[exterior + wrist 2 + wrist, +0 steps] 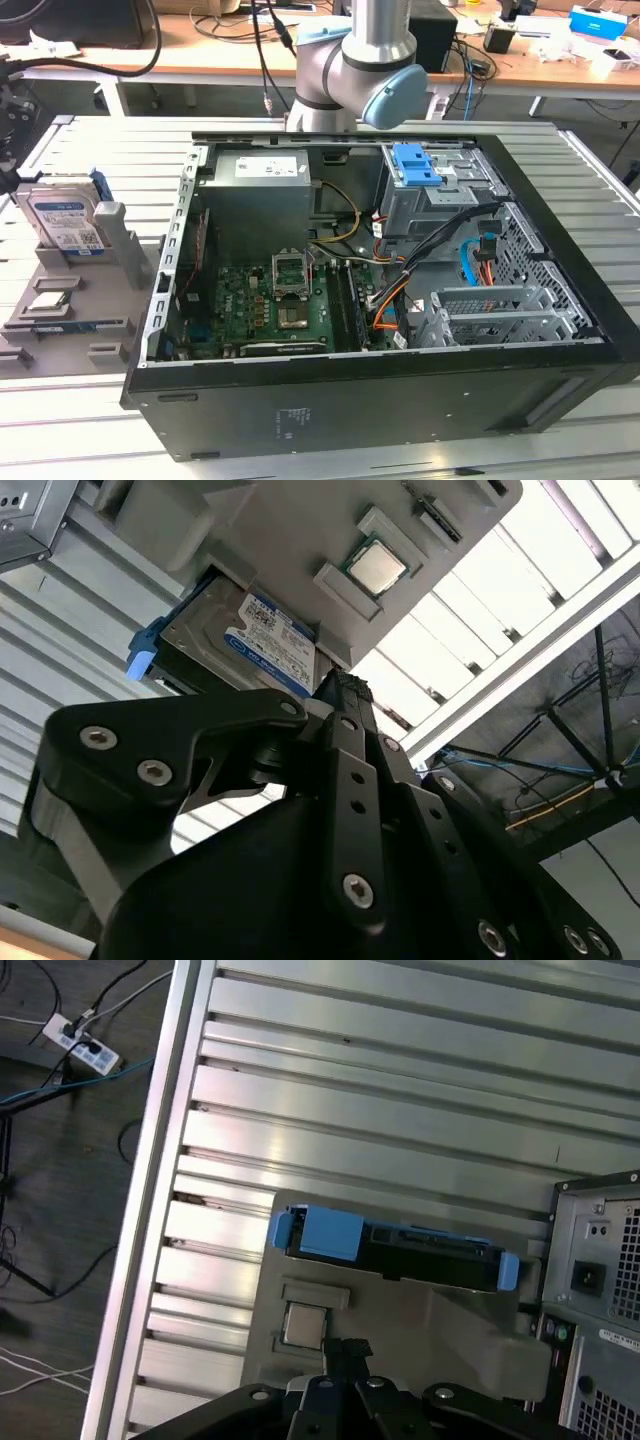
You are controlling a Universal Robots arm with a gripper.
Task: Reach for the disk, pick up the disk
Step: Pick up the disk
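While the tool [347, 1348] hangs over the grey holder [430, 1325] in the first wrist view, its tips look pressed together with nothing between them, and it is apart from the disk [400, 1250]. The disk stands on edge in a slot of that holder, label face out and blue rails along its sides, with a small chip [303, 1325] lying in a recess just beside it. The holder rests on the slatted surface [80, 420], to the exterior view's left of the open case [350, 410]. To do the reach well, I judge the tool should spread before it nears the disk, line up across the two flat faces and not the rails, and come down straight. That should keep it off the holder's walls and the chip.
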